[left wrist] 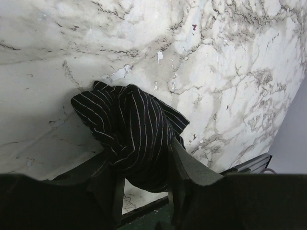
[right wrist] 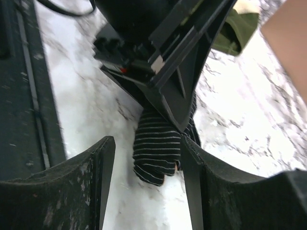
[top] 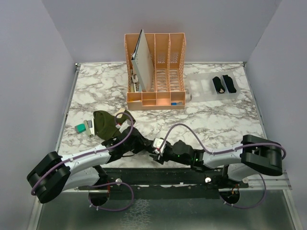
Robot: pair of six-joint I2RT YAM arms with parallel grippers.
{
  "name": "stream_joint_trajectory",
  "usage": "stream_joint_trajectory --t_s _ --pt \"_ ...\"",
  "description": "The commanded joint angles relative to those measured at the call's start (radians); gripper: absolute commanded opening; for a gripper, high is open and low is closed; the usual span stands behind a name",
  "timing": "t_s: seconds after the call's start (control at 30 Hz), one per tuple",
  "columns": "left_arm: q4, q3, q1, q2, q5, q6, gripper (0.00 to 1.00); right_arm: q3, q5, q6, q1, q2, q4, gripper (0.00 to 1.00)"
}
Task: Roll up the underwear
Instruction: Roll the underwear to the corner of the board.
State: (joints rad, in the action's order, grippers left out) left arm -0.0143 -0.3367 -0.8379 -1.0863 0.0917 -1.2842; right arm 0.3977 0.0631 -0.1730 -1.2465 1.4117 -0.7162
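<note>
The finely striped black underwear (left wrist: 132,127) is a crumpled bundle on the marble near the table's front edge. My left gripper (left wrist: 144,165) is shut on its near end. In the right wrist view the same striped underwear (right wrist: 156,153) hangs out from under the left gripper's finger (right wrist: 180,91). My right gripper (right wrist: 146,143) stands open around it, with a gap on its left side. In the top view both grippers, left (top: 142,143) and right (top: 154,146), meet tip to tip and hide the bundle. The olive-green underwear (top: 105,123) lies flat just beyond them. Two rolled black underwear (top: 224,84) lie at the back right.
An orange slotted rack (top: 156,72) holding a grey board stands at the back centre. The two rolls rest on a clear sheet (top: 199,88). A small teal block (top: 80,128) and a white item (top: 88,127) lie left of the olive pair. The front table edge (top: 192,168) is close.
</note>
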Motion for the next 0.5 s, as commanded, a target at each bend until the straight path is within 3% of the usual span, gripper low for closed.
stream_joint_trajectory --t_s 0.0,0.1,0.47 --pt "-0.101 -0.019 -0.001 -0.019 -0.026 -0.015 0.32 0.03 0.251 -0.17 -0.057 0.081 -0.005 0.6" --pt "-0.109 -0.024 -0.001 -0.025 -0.035 -0.015 0.32 0.023 0.296 -0.191 -0.098 0.125 -0.126 0.6" --pt "-0.131 -0.033 -0.001 -0.025 -0.027 -0.018 0.32 0.077 0.356 -0.201 -0.133 0.283 -0.182 0.56"
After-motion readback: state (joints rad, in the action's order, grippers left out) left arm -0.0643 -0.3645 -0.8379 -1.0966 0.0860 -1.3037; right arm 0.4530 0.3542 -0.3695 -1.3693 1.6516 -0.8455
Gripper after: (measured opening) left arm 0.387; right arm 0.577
